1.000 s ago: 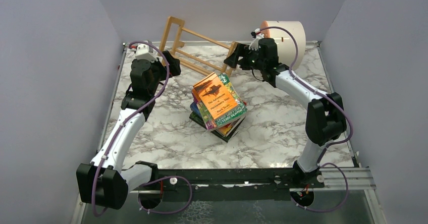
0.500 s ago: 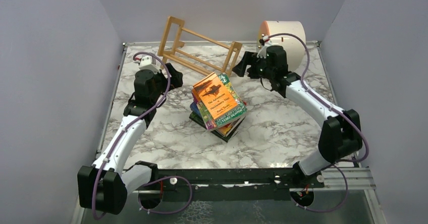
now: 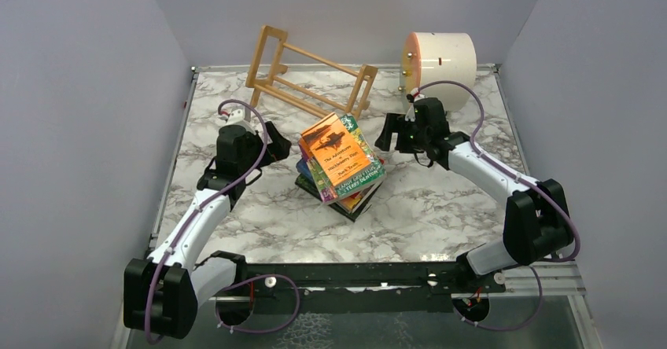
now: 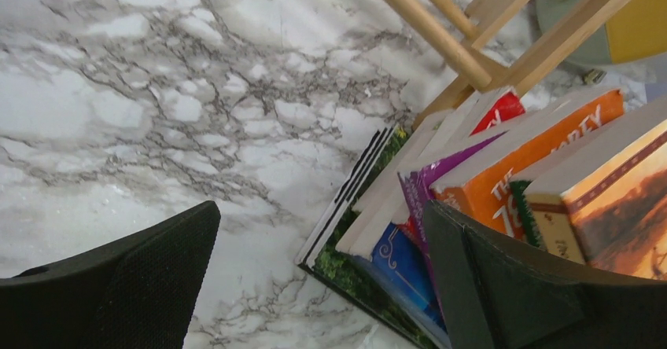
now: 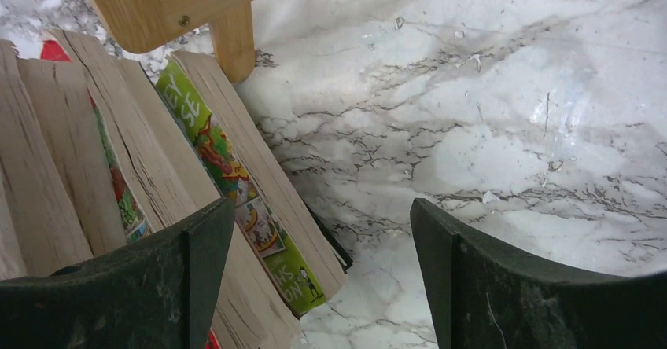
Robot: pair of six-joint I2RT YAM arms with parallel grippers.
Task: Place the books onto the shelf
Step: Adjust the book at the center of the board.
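At the middle of the overhead frame, the books (image 3: 340, 164) lay in one loose pile on the marble table (image 3: 440, 207), each one turned a little against the next. An orange cover was on top and a dark one at the bottom. None of them was on the shelf (image 3: 311, 74). It sat above the pile, in the upper middle of the frame. It was tipped at an angle, and its right end piece came down just beside the far corner of the pile.

I saw the left gripper (image 3: 271, 141) low over the table to the left of the pile, with its fingers spread wide and nothing between them. Its wrist view showed the spines close by: purple, orange, blue and black. The right gripper (image 3: 389, 133) was to the upper right of the pile, also with the fingers apart and holding nothing. In its wrist view the page edges of the books filled the left part of the frame, with a green cover among them. One wooden leg of the shelf stood just above them. A cream drum (image 3: 440, 60) lay on its side in the upper right.
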